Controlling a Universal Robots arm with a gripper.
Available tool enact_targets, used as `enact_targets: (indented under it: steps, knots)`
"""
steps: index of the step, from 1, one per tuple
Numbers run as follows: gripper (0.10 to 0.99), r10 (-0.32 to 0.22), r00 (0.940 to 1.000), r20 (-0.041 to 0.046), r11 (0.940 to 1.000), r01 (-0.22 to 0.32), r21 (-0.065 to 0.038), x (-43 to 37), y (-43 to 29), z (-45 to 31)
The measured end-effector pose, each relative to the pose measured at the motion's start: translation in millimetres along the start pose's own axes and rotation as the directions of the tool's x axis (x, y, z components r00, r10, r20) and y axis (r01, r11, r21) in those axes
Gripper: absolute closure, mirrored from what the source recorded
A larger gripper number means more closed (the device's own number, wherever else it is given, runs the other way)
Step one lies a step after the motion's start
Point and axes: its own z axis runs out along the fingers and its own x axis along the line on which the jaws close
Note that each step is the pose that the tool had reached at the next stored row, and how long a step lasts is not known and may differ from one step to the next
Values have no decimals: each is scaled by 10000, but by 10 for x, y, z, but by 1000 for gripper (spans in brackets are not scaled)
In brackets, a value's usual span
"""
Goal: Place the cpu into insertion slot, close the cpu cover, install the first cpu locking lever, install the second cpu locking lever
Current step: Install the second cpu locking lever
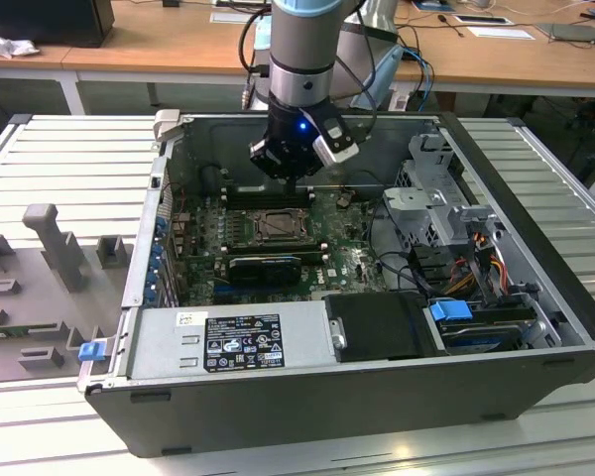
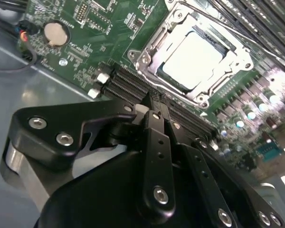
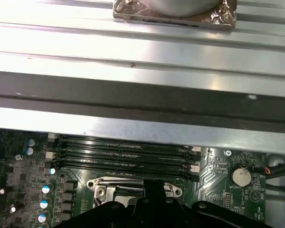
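Cpu (image 2: 194, 59) seated under cpu cover (image 2: 147, 59), just beyond the seemingly closed, empty hand (image 2: 157, 102).

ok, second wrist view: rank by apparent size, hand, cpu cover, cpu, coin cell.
1. hand, nearest the camera, so its size is inflated
2. cpu cover
3. cpu, seen through the cover's window
4. coin cell

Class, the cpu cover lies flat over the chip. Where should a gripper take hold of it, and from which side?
Probably an outer rim, from above: the cpu cover is a thin frame lying flat over the cpu, so only edges offer grip.
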Motion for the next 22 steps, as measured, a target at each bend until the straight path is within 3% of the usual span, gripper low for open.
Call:
enact_targets:
  steps: [5, 22]
  knots:
    - [980, 2, 10000, 0, 10000, -2, 0, 5, -58, -19]
    - [980, 8, 10000, -42, 10000, -8, -8, 48, -568, -3]
